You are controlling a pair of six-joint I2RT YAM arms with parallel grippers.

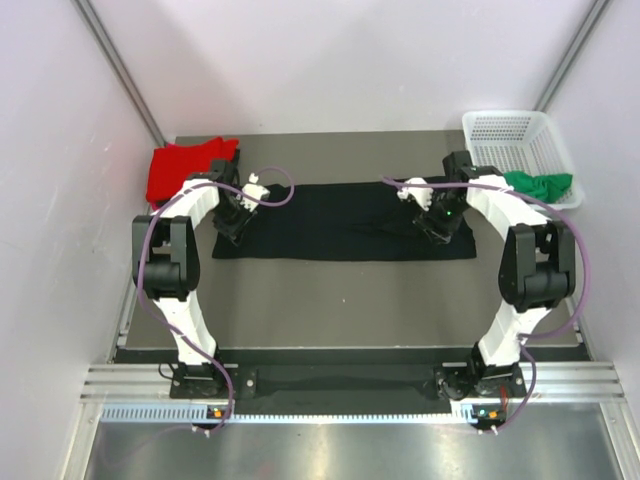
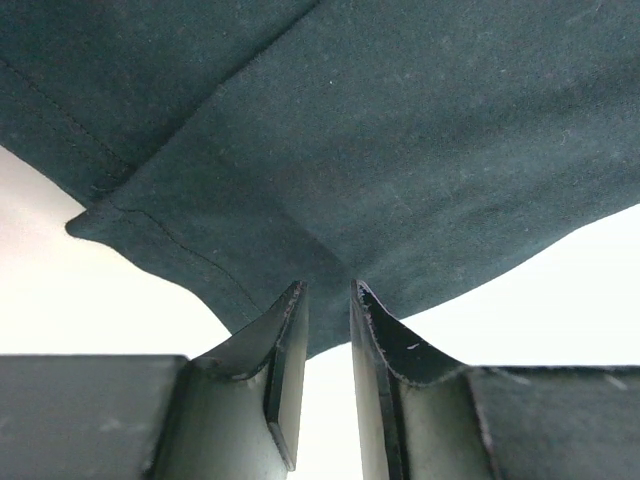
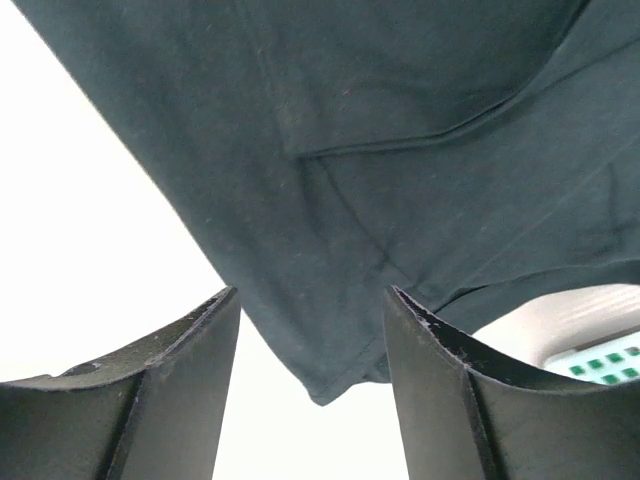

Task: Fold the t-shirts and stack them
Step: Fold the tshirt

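While the left gripper [image 2: 328, 288] hovers part open over the black t-shirt [image 1: 345, 222], the right gripper [image 3: 310, 295] hangs spread

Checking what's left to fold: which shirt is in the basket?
The green shirt, bunched in the white basket. The black one lies spread mid-table; the red one is heaped far left.

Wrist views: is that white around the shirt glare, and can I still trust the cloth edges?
Left wrist: the table is blown out to flat white, yet hem and stitching on the black t-shirt stay sharp. Right wrist: same washout, folds still readable. Top external: even light, no glare on the cloth.
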